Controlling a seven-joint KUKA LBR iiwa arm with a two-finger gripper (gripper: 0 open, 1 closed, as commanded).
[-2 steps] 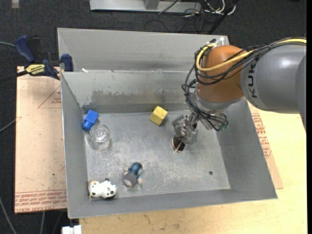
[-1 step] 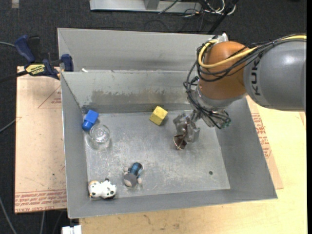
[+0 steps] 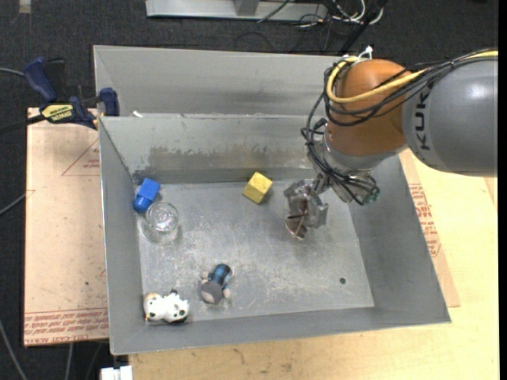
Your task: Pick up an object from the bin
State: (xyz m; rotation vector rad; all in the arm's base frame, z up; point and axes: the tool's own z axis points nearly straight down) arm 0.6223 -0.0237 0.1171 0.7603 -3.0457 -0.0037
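My gripper [image 3: 301, 222] hangs low over the bin floor, right of centre, under the orange wrist cover. Its fingertips point down at bare metal and I see nothing between them. A yellow cube [image 3: 257, 188] lies up and to the left of the gripper, near the back wall, apart from the fingers. A small blue and grey capped object [image 3: 215, 283] lies further off toward the front, left of the gripper.
A blue block [image 3: 146, 194] and a clear glass cup [image 3: 161, 221] sit by the left wall. A white toy animal with black spots [image 3: 165, 308] lies in the front left corner. The arm and cables reach in from the right.
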